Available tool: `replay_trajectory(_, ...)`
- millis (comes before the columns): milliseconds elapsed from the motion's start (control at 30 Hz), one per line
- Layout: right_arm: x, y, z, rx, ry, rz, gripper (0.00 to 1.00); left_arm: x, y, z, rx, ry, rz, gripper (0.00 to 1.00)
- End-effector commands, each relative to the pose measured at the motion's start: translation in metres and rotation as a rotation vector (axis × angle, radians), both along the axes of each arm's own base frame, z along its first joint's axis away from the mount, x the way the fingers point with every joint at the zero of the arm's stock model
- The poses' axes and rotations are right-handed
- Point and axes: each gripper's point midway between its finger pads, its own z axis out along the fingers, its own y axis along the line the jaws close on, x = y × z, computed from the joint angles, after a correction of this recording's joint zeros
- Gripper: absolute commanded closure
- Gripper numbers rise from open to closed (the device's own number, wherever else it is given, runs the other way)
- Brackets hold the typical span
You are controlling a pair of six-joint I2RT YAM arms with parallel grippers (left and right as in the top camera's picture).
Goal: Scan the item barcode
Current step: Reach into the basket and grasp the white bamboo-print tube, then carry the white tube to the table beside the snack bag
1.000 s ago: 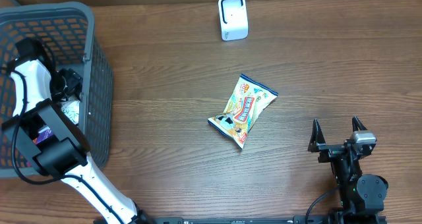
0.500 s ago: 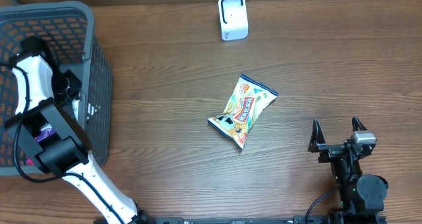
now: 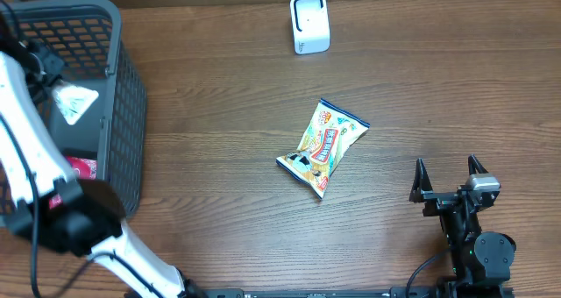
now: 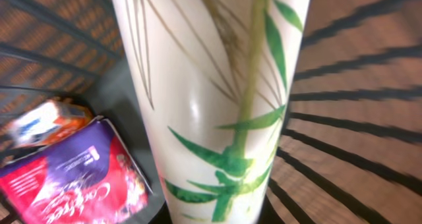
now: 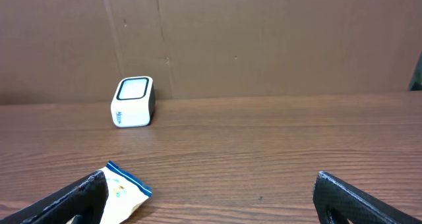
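My left gripper (image 3: 51, 81) is shut on the item (image 3: 74, 102), a white package printed with green bamboo leaves, and holds it above the dark mesh basket (image 3: 124, 114). The item (image 4: 211, 85) fills the left wrist view and hides my own fingers. The white barcode scanner (image 3: 309, 23) stands at the table's far edge, also seen as a white scanner (image 5: 132, 102) in the right wrist view. My right gripper (image 3: 449, 177) rests open at the near right, nothing between its fingers (image 5: 66, 201).
A yellow snack bag (image 3: 322, 146) lies mid-table, well to the left of my right gripper. Inside the basket lie a red and purple packet (image 4: 72, 174) and an orange packet (image 4: 46, 118). A cardboard wall (image 5: 264, 39) backs the table.
My left gripper closed on the white item in the basket and rose with it toward the camera. The right arm and the snack bag have not moved.
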Motion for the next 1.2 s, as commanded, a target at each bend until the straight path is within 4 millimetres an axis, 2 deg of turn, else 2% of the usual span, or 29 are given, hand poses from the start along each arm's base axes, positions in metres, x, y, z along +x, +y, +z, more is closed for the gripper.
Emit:
replay_trajectory(0,0.000,0.000,-0.003,0.004,0.000,0.003,0.00,-0.019,-0.060,0.098,-0.029,-0.262,-0.165,0.96)
replay_trajectory(33,0.000,0.000,-0.003,0.004,0.000,0.003,0.00,-0.028,-0.087,0.110,-0.080,-0.293,-0.229,0.96)
replay_trajectory(67,0.000,0.000,-0.003,0.004,0.000,0.003,0.00,-0.031,-0.095,0.113,-0.093,-0.295,-0.244,0.96)
replay_trajectory(100,0.000,0.000,-0.003,0.004,0.000,0.003,0.00,-0.038,-0.117,0.118,-0.121,-0.295,-0.289,0.96)
replay_trajectory(167,0.000,0.000,-0.003,0.004,0.000,0.003,0.00,-0.043,-0.143,0.121,-0.133,-0.281,-0.373,0.96)
replay_trajectory(233,0.000,0.000,-0.003,0.004,0.000,0.003,0.00,-0.048,-0.181,0.119,-0.143,-0.245,-0.489,0.95)
replay_trajectory(267,0.000,0.000,-0.003,0.004,0.000,0.003,0.00,-0.050,-0.207,0.116,-0.159,-0.219,-0.564,0.96)
replay_trajectory(367,0.000,0.000,-0.003,0.004,0.000,0.003,0.00,-0.054,-0.269,0.102,-0.190,-0.150,-0.734,0.96)
replay_trajectory(433,0.000,0.000,-0.003,0.004,0.000,0.003,0.00,-0.058,-0.299,0.089,-0.194,-0.095,-0.817,0.96)
replay_trajectory(500,0.000,0.000,-0.003,0.004,0.000,0.003,0.00,-0.064,-0.327,0.065,-0.176,-0.005,-0.882,0.96)
replay_trajectory(667,0.000,0.000,-0.003,0.004,0.000,0.003,0.00,-0.067,-0.361,0.007,-0.105,0.139,-0.889,0.96)
replay_trajectory(767,0.000,0.000,-0.003,0.004,0.000,0.003,0.00,-0.053,-0.388,-0.047,-0.028,0.153,-0.941,0.96)
replay_trajectory(900,0.000,0.000,-0.003,0.004,0.000,0.003,0.00,-0.028,-0.392,-0.099,0.126,0.112,-0.932,0.96)
replay_trajectory(933,0.000,0.000,-0.003,0.004,0.000,0.003,0.00,-0.023,-0.392,-0.108,0.146,0.096,-0.927,0.96)
replay_trajectory(1000,0.000,0.000,-0.003,0.004,0.000,0.003,0.00,-0.014,-0.395,-0.140,0.156,0.079,-0.920,0.96)
replay_trajectory(1033,0.000,0.000,-0.003,0.004,0.000,0.003,0.00,-0.013,-0.395,-0.146,0.156,0.080,-0.920,0.96)
replay_trajectory(1100,0.000,0.000,-0.003,0.004,0.000,0.003,0.00,-0.013,-0.398,-0.173,0.140,0.099,-0.928,0.96)
replay_trajectory(1167,0.000,0.000,-0.003,0.004,0.000,0.003,0.00,-0.017,-0.410,-0.194,0.075,0.123,-0.956,0.96)
